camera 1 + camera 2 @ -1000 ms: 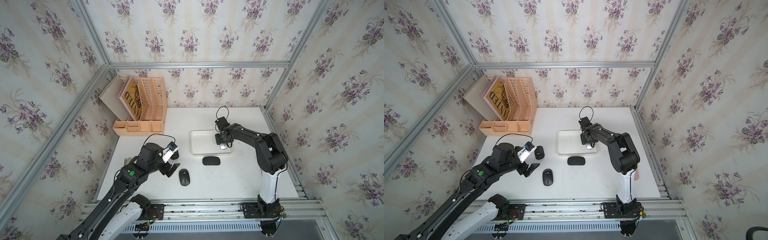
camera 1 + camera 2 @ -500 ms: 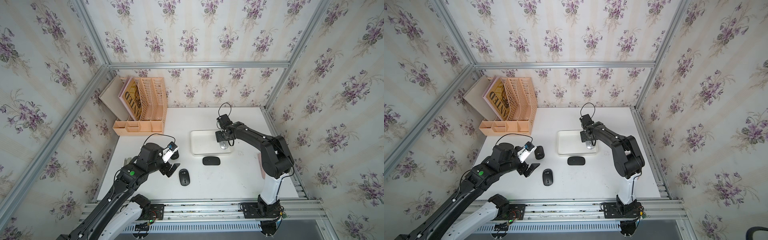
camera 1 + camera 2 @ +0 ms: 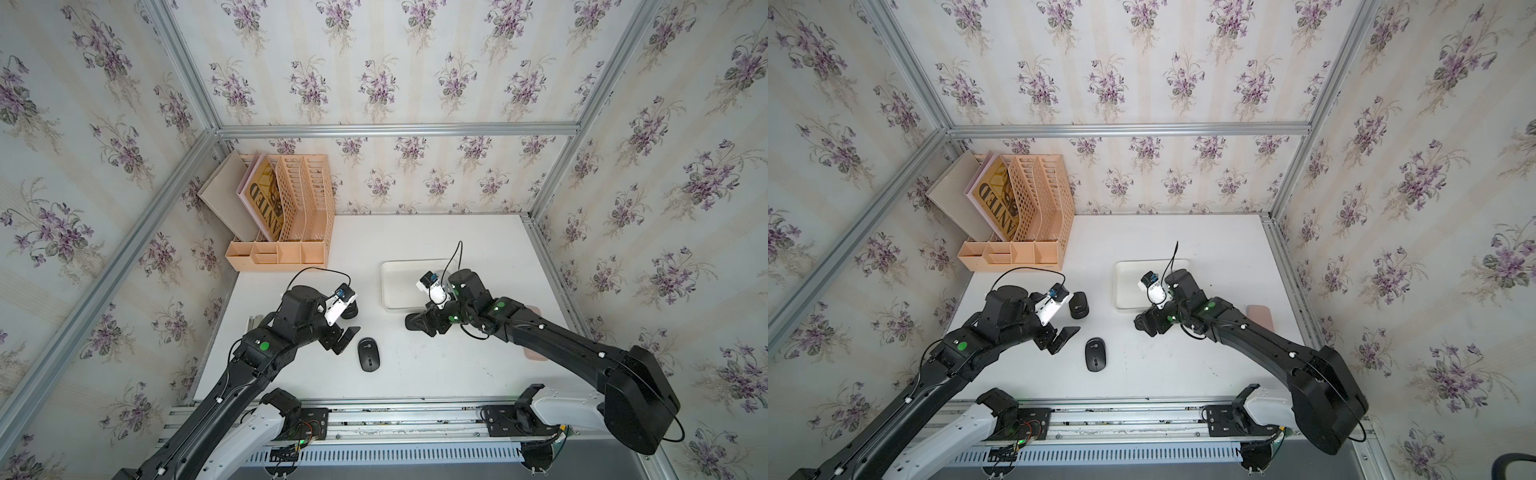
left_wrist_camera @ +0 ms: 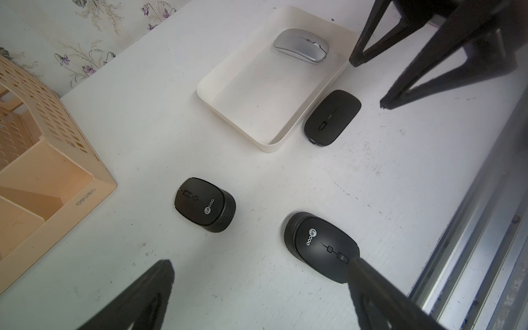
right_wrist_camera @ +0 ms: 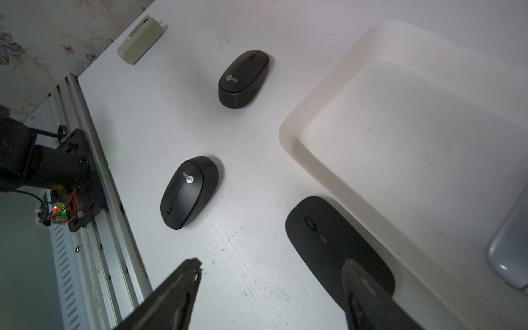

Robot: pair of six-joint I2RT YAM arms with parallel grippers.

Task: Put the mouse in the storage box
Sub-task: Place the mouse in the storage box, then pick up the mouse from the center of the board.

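"Right wrist view first: where is the flat black mouse [image 5: 337,243]?"

"On the table, lying along the outside of the storage box [image 5: 285,131], just beside its wall and not in it. The right gripper [image 5: 273,268] hangs above it, fingers wide apart, empty."

"And in a top view?"

"The storage box [image 3: 395,282] sits just right of frame centre. I can't pick that mouse out from the arm there."

"How will it handle?"

"Light, I'd judge, and stiff — a hard shell, but low and smooth, so there's little side to pinch. I'd take it across the narrow middle, fingers down near the table. The wall leaves scant room on that side."

"The left gripper [image 4: 261,264]?"

"Spread too, holding nothing, over a rounded black mouse [image 4: 320,245] — and a silver mouse [image 4: 301,45] lies in the box."
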